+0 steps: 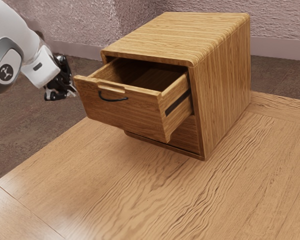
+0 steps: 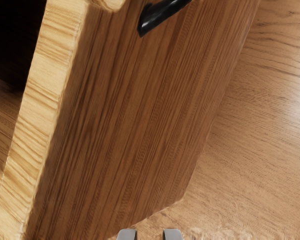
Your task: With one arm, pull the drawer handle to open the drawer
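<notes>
The drawer (image 1: 135, 102) stands pulled well out of the wooden cabinet (image 1: 225, 75), its inside showing, and the cabinet sits toward the back edge of the table (image 1: 190, 200). The dark curved handle (image 1: 111, 97) on the drawer's front is free. Just left of the drawer's left corner hangs the black gripper (image 1: 65, 89), released. In the wrist view its fingertips (image 2: 126, 234) stand slightly apart with nothing between them, facing the drawer front near the handle (image 2: 157, 12).

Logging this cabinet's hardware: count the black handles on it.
1: a thin black curved handle on the front of the pulled-out wooden drawer. The lower front panel is mostly covered by that drawer, so another may be hidden.
</notes>
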Available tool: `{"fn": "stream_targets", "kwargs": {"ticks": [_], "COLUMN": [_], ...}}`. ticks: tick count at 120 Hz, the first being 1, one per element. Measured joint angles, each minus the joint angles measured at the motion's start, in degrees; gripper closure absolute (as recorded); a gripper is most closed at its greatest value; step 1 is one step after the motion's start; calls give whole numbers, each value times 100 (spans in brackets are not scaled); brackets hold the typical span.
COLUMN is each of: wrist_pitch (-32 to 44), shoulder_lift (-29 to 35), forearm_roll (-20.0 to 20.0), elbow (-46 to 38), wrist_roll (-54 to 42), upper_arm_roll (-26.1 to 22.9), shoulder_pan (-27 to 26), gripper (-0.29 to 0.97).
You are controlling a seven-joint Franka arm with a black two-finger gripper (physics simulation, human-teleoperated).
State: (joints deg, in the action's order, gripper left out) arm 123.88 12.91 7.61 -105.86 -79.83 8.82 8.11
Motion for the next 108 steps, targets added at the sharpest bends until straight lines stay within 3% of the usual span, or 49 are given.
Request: {"fn": "stream_targets", "kwargs": {"ticks": [10, 20, 35, 54, 78, 82, 100, 108], "wrist_pitch": [-60, -391, -1843, -3800, -4977, -5083, -4963, -4826], "shoulder_lift": [413, 502, 555, 575, 447, 449, 225, 13], "forearm_roll": [-13, -31, -46, -69, -380, -392, -445, -419], "elbow": [-307, -165, 764, 1694, 2175, 2450, 3194, 3210], "wrist_roll": [4, 65, 541, 1592, 2887, 3066, 3657, 3826], "upper_arm_roll": [228, 349, 357, 348, 233, 393, 2142, 2429], "shoulder_pan": [311, 352, 226, -356, -445, -440, -398, -421], "gripper": [68, 50, 28, 14, 7, 6, 4, 4]}}
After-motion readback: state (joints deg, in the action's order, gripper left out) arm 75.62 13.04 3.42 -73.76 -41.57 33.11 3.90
